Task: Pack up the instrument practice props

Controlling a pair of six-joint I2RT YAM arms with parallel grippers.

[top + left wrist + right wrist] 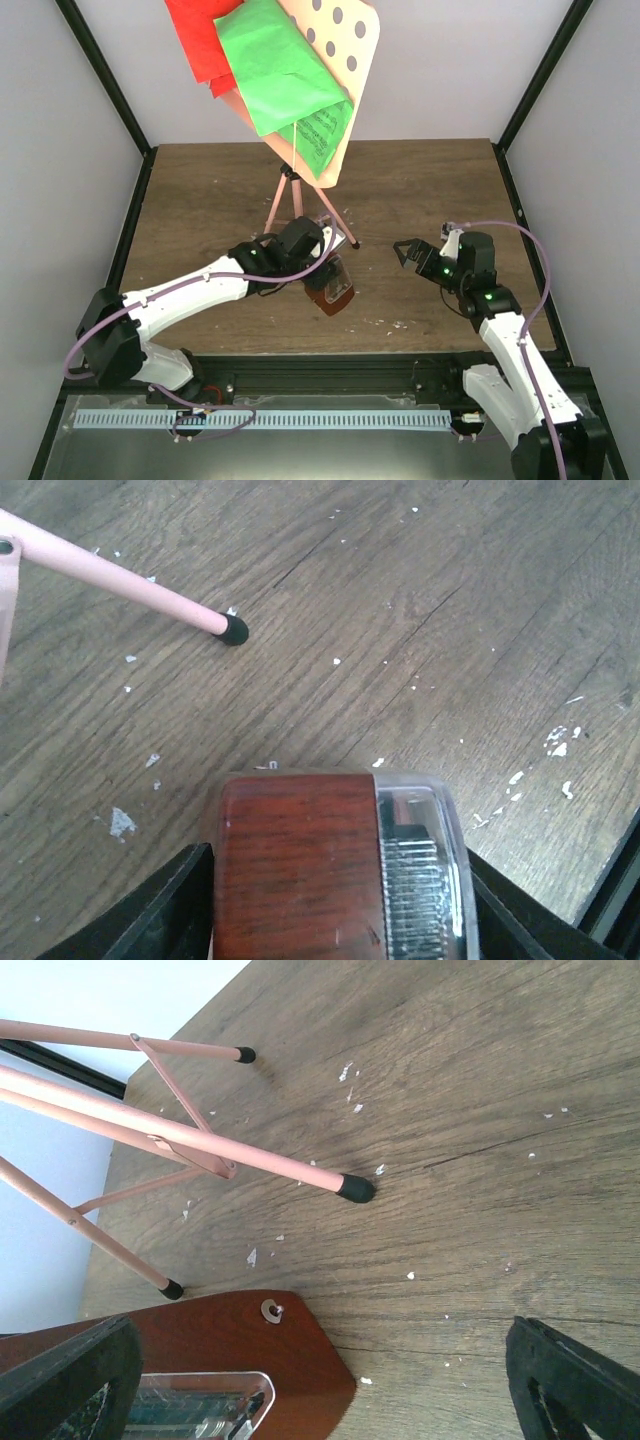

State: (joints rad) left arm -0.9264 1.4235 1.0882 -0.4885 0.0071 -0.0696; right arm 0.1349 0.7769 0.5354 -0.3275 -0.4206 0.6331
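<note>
Now left gripper (320, 262) is clamped on the metronome (300, 870), reddish-brown wood with clear cover, tilted mid worktop (440, 190); right gripper (405, 250) hangs wide open, empty, beside it. Risk: the slick cover could let it slip, or a swing could clip a leg of the pink stand (290, 200) just behind, tipping the top-heavy desk and dumping the green sheet (275, 70) and red sheet (200, 40).

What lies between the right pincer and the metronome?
Bare wooden table with white flecks, as the top view shows, between right pincer and metronome. The pink stand's black-capped foot sits just beside that stretch.
</note>
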